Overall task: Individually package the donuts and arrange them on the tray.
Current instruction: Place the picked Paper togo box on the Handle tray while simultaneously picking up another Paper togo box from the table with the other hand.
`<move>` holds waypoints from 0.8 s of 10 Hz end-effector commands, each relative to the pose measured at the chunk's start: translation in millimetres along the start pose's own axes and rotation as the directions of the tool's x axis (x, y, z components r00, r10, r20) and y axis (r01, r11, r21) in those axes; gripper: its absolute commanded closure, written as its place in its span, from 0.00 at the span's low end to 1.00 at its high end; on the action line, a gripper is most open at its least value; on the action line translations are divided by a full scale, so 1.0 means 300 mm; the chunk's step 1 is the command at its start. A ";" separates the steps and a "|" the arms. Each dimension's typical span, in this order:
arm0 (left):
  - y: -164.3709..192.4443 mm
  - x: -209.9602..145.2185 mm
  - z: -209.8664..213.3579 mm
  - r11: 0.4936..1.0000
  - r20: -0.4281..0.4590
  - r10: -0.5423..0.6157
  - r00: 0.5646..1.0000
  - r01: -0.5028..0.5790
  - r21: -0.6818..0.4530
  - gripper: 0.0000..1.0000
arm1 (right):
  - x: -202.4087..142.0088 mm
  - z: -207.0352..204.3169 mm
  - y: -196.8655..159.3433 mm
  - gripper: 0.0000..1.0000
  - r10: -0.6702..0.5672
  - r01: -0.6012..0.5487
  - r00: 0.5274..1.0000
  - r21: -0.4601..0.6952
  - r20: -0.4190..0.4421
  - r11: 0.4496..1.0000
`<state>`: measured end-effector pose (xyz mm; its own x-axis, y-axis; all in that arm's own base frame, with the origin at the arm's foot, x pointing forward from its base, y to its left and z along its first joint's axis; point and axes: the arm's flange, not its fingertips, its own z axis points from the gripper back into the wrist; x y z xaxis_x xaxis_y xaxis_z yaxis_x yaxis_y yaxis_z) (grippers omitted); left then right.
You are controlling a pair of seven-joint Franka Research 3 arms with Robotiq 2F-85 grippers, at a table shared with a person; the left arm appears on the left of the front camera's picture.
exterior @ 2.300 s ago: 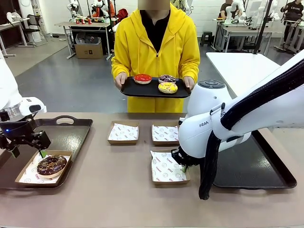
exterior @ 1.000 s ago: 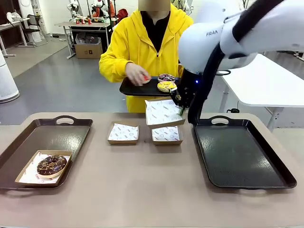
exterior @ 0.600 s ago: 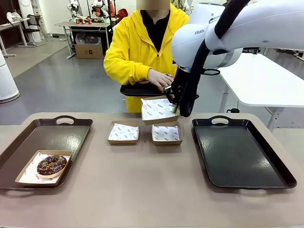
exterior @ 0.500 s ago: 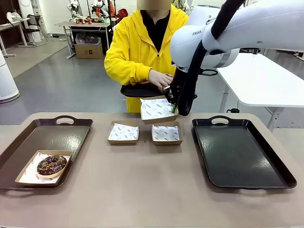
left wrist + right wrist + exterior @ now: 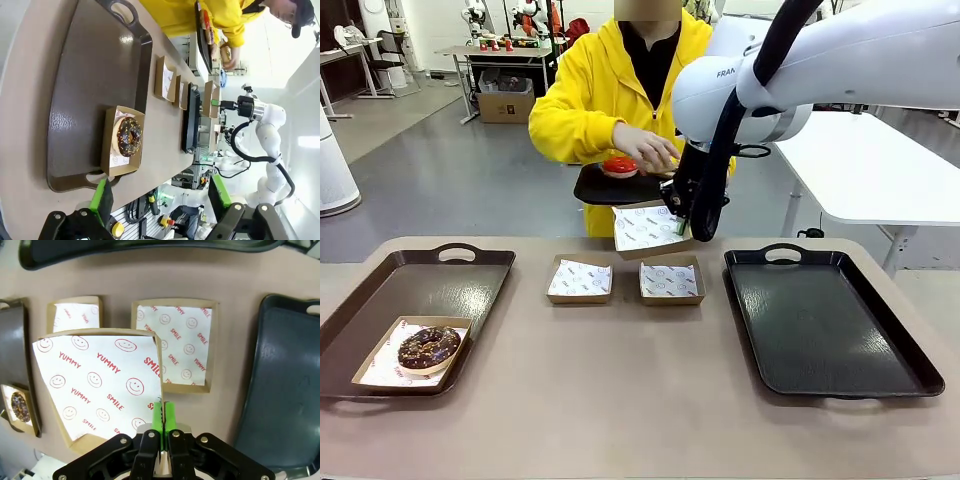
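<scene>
I see, right wrist view: my right gripper (image 5: pixel 162 412) pinched shut on rim of paper-lined box (image 5: pixel 100 385). Front view: right arm stretched toward person, whose hand (image 5: pixel 645 148) is just beside red donut (image 5: pixel 619 165). Left wrist view: my left gripper (image 5: pixel 160 192) spread wide, drawn back from boxed chocolate donut (image 5: pixel 129 136) on left tray (image 5: pixel 100 60).

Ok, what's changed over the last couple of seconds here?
The right gripper, fingers shut on a lined box, lifted it off the table and up to the person's tray. The person's hand left that tray's edge and now reaches beside the red donut. The left gripper, open, drew back from the left tray. Unchanged: the chocolate donut in its box, two empty boxes.
</scene>
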<state>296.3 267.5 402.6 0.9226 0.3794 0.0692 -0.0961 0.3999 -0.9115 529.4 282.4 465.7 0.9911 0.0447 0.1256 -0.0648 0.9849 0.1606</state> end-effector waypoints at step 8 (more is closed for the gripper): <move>-0.014 -0.012 0.007 1.000 0.011 -0.016 1.000 0.016 -0.017 0.00 | -0.002 -0.004 -0.003 1.00 -0.002 0.003 1.000 -0.033 0.004 0.999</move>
<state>296.0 267.0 404.7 0.9226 0.3791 0.0719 -0.0956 0.4052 -0.9092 527.9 282.0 463.5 0.9910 0.0365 0.1288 -0.0504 0.9930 0.1067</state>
